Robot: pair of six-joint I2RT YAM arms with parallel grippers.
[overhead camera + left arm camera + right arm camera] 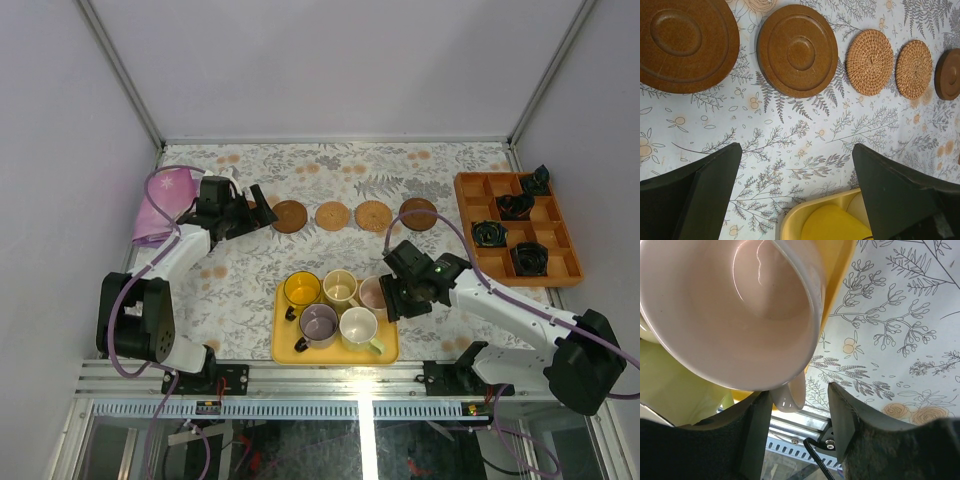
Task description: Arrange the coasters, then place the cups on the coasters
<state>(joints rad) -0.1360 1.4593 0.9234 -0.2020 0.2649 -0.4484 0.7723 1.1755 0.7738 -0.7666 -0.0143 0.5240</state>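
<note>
Overhead camera, from the near side, looks down on the whole floral-patterned bench (250, 290). Left wrist camera faces down, fairly near, sharing with it the row of round brown and woven coasters (870, 62). Right wrist camera sits very close to a pale pink glazed cup (730, 310), seemingly angled downward.

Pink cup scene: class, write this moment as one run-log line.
coasters: five in a row | cups: on yellow tray | left gripper: open, empty | right gripper: open, straddling pink cup handle

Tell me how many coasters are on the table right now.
5, in one row, left to right: first brown coaster, second brown coaster, first woven coaster, second woven coaster, third brown coaster. The top view mostly hides the first under the left claw.
</note>
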